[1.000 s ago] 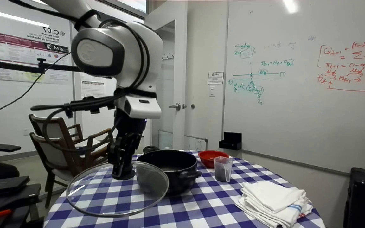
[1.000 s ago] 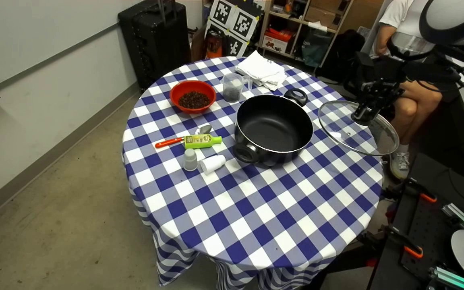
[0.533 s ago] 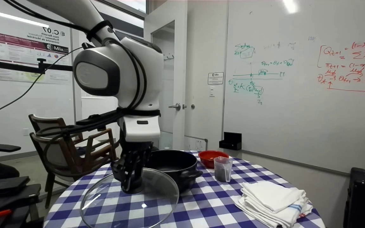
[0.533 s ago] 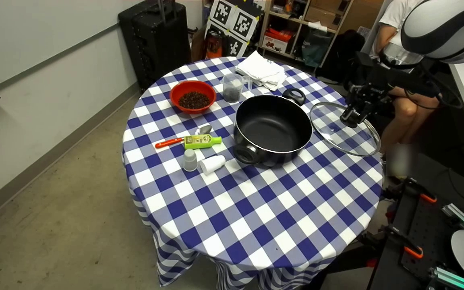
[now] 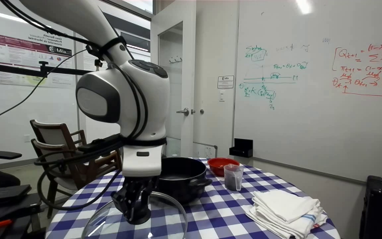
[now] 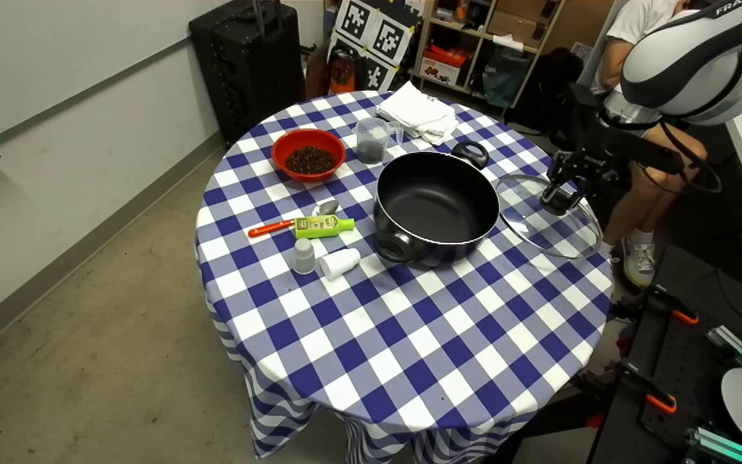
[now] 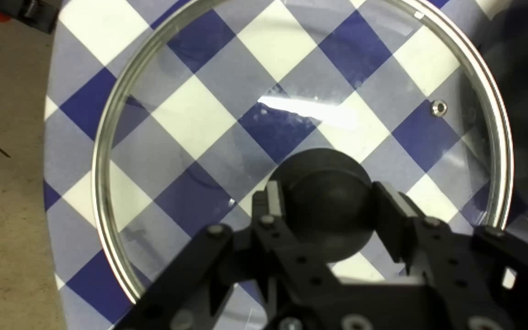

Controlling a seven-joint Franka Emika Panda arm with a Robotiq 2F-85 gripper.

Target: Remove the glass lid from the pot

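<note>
The black robot gripper (image 7: 327, 204) has its jaws pinched on a round black knob (image 7: 329, 217), squeezing it from both sides. The knob sits in the middle of a big, round, see-through glass lid (image 7: 287, 126) with a shiny metal rim (image 7: 504, 151), so the lid is right under the jaws. In the wrist view, a tiny metal ring (image 7: 439, 108) in the glass shows up and to the right of the jaws. Below the jaws and the lid is a blue and white checked tablecloth (image 6: 422, 335), and its checks show through the glass. I can't tell if the lid touches the cloth.

The lid is off the wide, round black pot (image 6: 437, 200). In an exterior view, the pot is left of the jaws, just beside the lid, and you can see right down to its black bottom. I can't tell if the lid and pot touch.

Past the pot, well apart from the jaws, is a round red bowl (image 6: 306, 136) with dark brown bits (image 6: 310, 161) in it. Near it stands a see-through jug (image 6: 371, 131) with dark grey stuff inside. Folded white cloths (image 6: 417, 115) lie up and left of the jaws in an exterior view. Far from the jaws, a bright green bottle (image 6: 323, 225) lies down by an orange-red handle (image 6: 271, 228), and a white cup-shaped thing (image 6: 341, 263) lies on its side.
</note>
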